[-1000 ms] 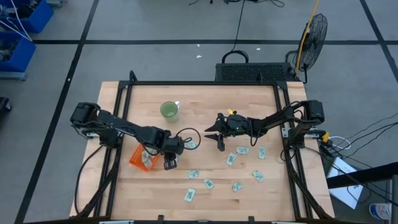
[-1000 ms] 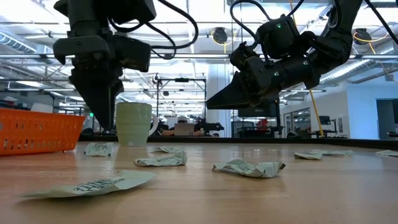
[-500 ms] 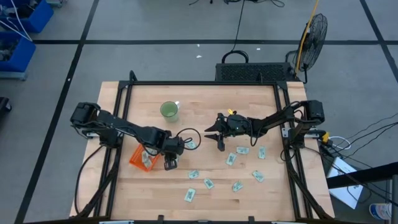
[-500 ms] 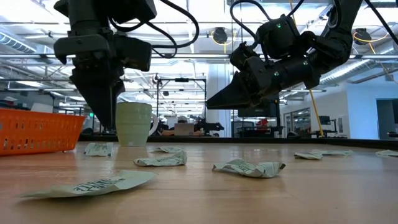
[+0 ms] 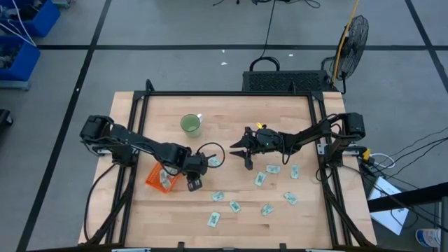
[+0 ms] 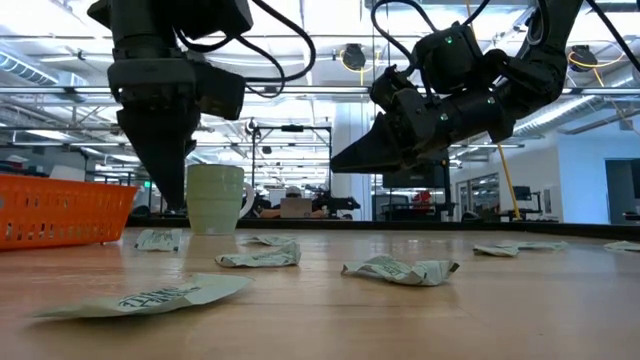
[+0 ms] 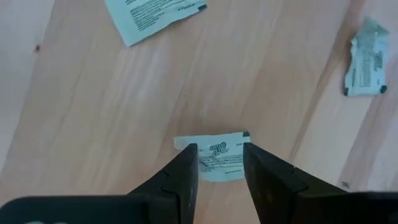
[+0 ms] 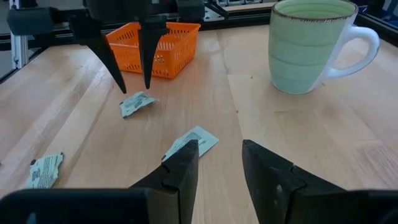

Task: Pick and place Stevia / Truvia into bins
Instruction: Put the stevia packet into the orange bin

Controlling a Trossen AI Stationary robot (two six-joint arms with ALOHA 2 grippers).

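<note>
Crinkled paper packets (image 6: 392, 269), matt wood table (image 5: 231, 119), orange plastic bin (image 8: 155, 46)

A green mug (image 5: 190, 124) stands on the wooden table (image 5: 231, 112).

You've bare wood between the cup (image 5: 190, 124) at 11 o'clock and the packets (image 5: 259, 179) — the bin (image 5: 159, 178) blocks 9 o'clock, beside the left gripper (image 5: 193, 184).

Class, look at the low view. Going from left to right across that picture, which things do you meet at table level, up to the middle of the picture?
Orange bin → flat packet lying nearest the camera → green cup → crumpled packet → larger crumpled packet.
</note>
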